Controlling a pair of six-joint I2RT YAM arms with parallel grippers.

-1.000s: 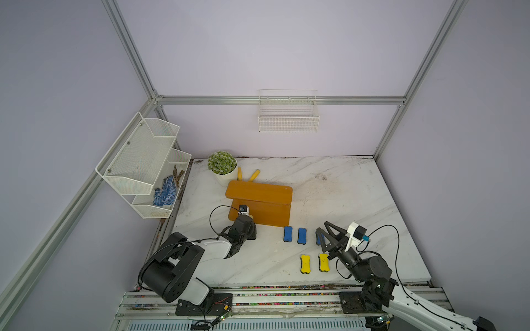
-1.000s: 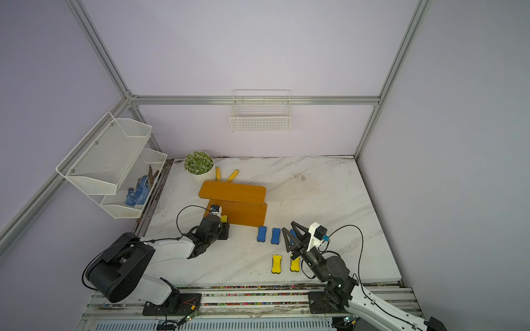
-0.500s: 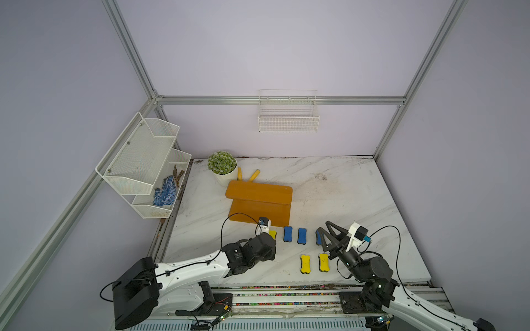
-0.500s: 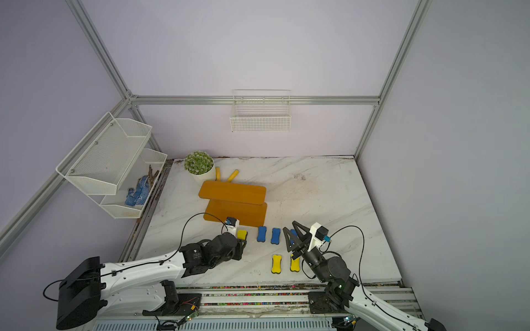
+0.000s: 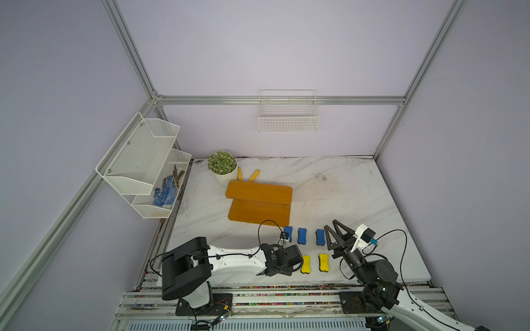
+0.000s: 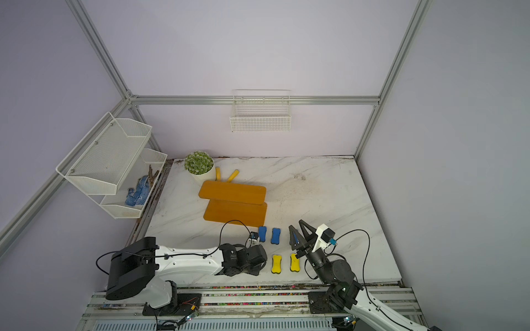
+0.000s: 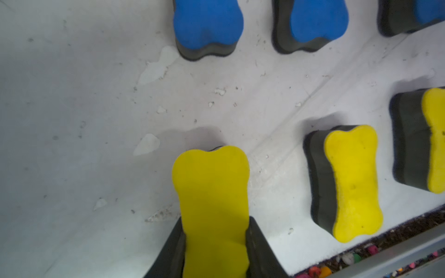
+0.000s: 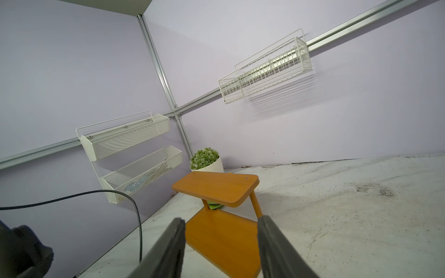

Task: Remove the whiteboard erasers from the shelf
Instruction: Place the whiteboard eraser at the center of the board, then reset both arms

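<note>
here, left claw clamped on yellow eraser, eraser jutting ahead, right claw apart, empty

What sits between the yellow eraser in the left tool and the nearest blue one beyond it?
Only bare white tabletop with a few specks lies between the held yellow eraser and the blue eraser; the left wrist view shows it.

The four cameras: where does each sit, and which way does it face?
Top views: high in front, looking down on the marble table, left arm, right arm.
Left wrist: close over the table; left gripper shut on a yellow whiteboard eraser.
Right wrist: low, past the open right gripper toward the shelf.
Shared: top views also show the shelf.
</note>
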